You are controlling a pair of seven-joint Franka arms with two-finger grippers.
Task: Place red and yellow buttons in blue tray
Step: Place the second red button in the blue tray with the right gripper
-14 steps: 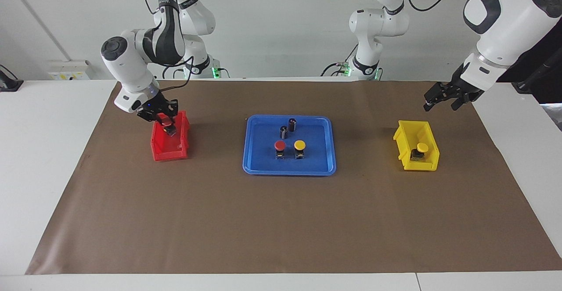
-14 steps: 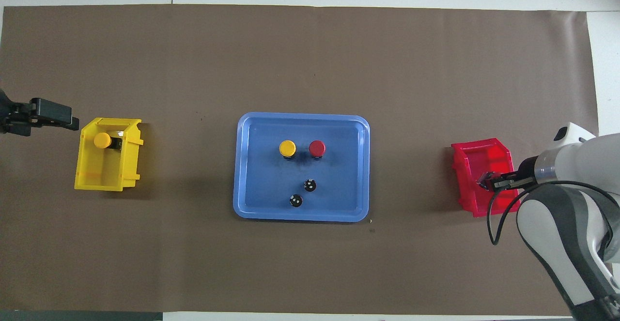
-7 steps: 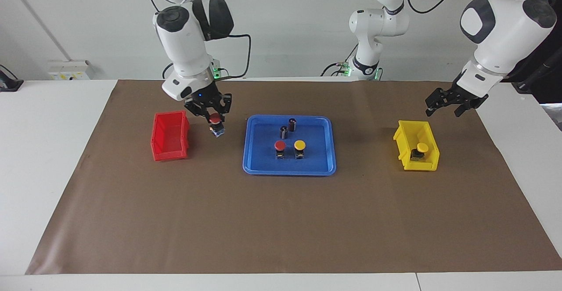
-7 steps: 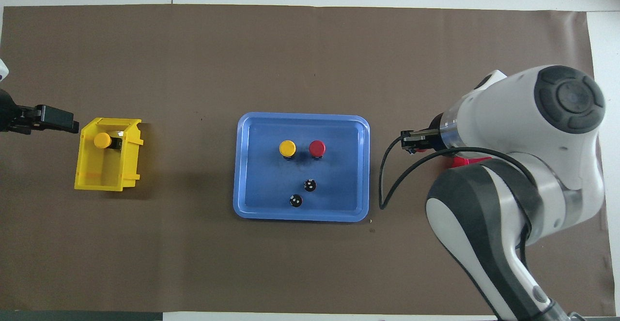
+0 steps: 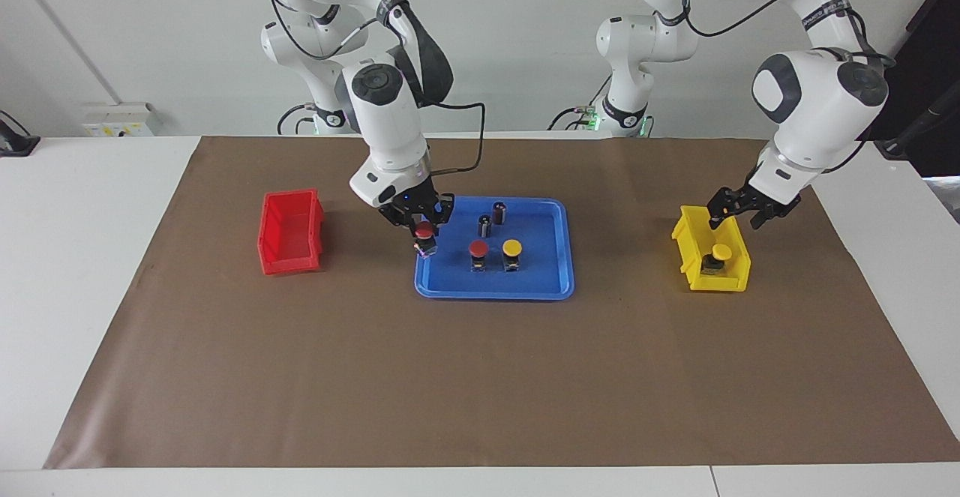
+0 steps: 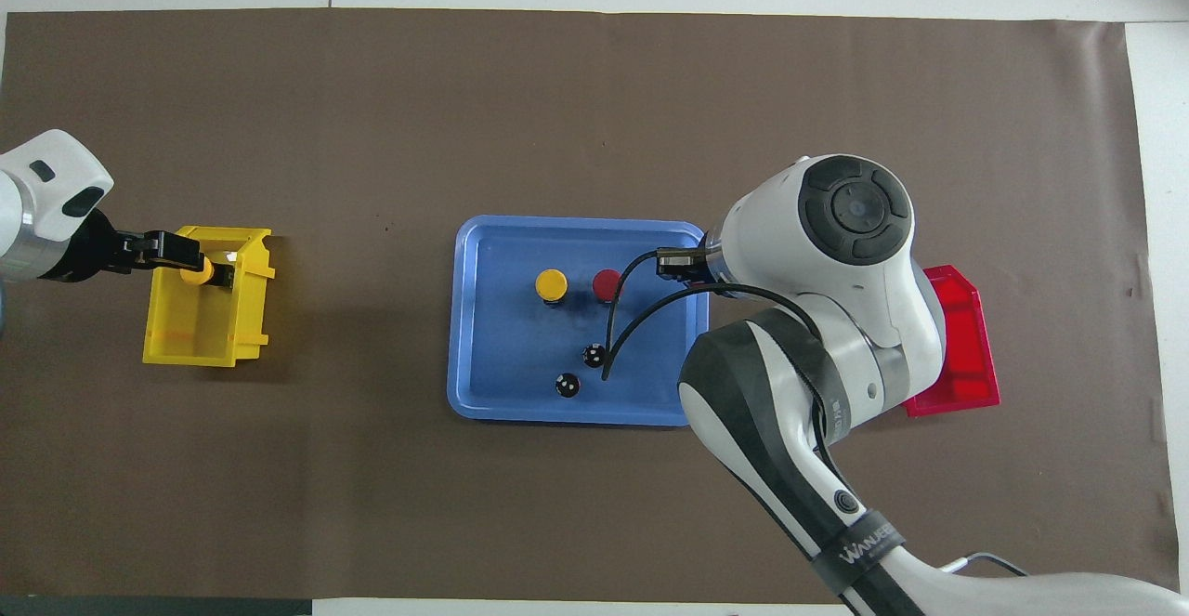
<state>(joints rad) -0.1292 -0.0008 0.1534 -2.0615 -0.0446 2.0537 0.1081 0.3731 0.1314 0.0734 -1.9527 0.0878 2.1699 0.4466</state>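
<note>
With a red button (image 5: pixel 425 232) clamped in its jaws over the blue tray (image 5: pixel 553 287) rim, the right gripper (image 5: pixel 420 221) must lower and release, while the left gripper (image 5: pixel 739 207), fingers apart, hangs above the yellow button (image 5: pixel 721 251) below it.

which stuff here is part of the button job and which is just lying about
Job: red button held by right gripper; red button and yellow button in blue tray; yellow button in yellow bin, left gripper over it.
Lying about: two dark cylinders; red bin.
</note>
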